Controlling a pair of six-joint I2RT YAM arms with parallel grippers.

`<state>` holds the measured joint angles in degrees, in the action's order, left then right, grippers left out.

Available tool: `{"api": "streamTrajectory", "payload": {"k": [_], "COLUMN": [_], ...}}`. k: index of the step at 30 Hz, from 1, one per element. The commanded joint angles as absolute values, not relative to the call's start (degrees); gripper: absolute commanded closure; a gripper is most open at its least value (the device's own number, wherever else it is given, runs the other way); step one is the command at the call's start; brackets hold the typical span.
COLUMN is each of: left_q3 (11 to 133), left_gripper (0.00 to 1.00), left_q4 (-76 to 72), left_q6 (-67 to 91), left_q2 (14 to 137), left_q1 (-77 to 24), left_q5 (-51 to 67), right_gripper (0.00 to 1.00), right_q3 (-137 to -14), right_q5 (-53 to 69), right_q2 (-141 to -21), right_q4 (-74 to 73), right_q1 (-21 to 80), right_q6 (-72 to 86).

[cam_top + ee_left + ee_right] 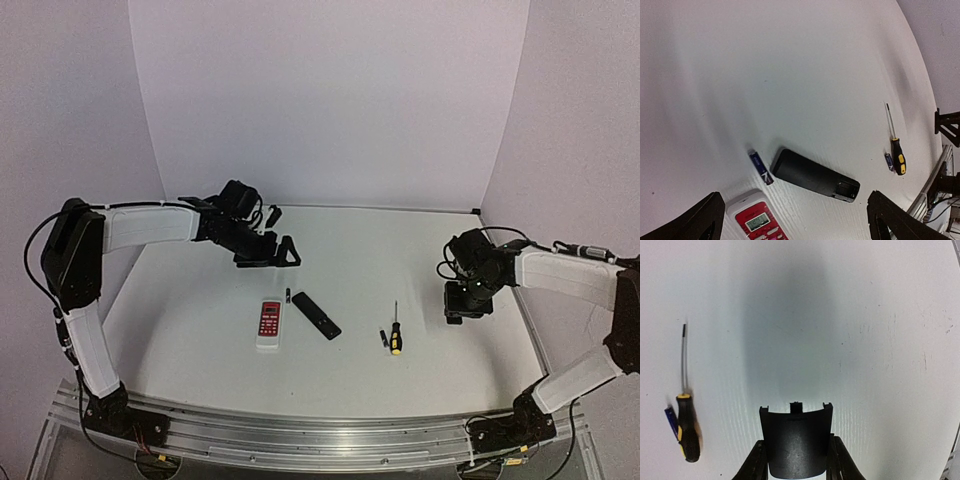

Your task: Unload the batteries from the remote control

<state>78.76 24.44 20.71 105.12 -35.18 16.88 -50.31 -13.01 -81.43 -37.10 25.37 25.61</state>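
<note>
Clamped between the fingers of the right gripper [798, 462] is a battery cover [796, 432]. It is a thin curved shell of matte black plastic with a small latch tab and two corner lugs on its far edge. It is held over the white table [200, 340], whose surface looks finely ribbed.

Over on the other side, the left gripper [268, 255] hovers with its jaws spread wide and nothing between them. Below it lies the remote control [810, 174], a slim black slab with rounded corners. It rests flat and at an angle near the table's middle, just beside a wider white remote [756, 220] with a red panel. The battery compartment [846, 190] at one end of the black one is uncovered, a shallow dark recess. I cannot tell what sits inside it.

A first battery [760, 167], a small blue cylinder, lies on the table between the two remotes at their far ends. A second battery [888, 161] lies just beside the yellow-and-black handle of a screwdriver [899, 159] with a thin steel shaft, well off to the right.
</note>
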Motion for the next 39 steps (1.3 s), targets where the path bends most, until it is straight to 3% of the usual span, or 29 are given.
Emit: {"api": "streamTrajectory", "payload": {"k": [1,10,15,39], "left_q3": [85.6,96.4,101.0,95.0], "left_gripper": [0.00,0.00,0.01,0.02], "left_q4": [22.4,28.5,33.1,35.3], "left_q6": [16.3,12.6,11.7,15.5], "left_q2": [109.9,122.3,126.3,125.9], "left_q1": [-35.0,-36.1,-38.9,-43.1], "left_q5": [28.7,31.8,24.8,15.3], "right_gripper": [0.88,0.88,0.88,0.88], "right_q3": [-49.3,-48.8,-48.7,-48.9], "right_q5": [-8.3,-7.5,-7.8,-7.7], "right_q2": [-77.1,-73.9,-73.9,-71.8], "right_q4": [-38.4,-38.4,-38.4,-38.4], "right_q1": [26.7,29.1,29.3,31.2], "right_q6": [22.0,22.7,22.6,21.6]}}
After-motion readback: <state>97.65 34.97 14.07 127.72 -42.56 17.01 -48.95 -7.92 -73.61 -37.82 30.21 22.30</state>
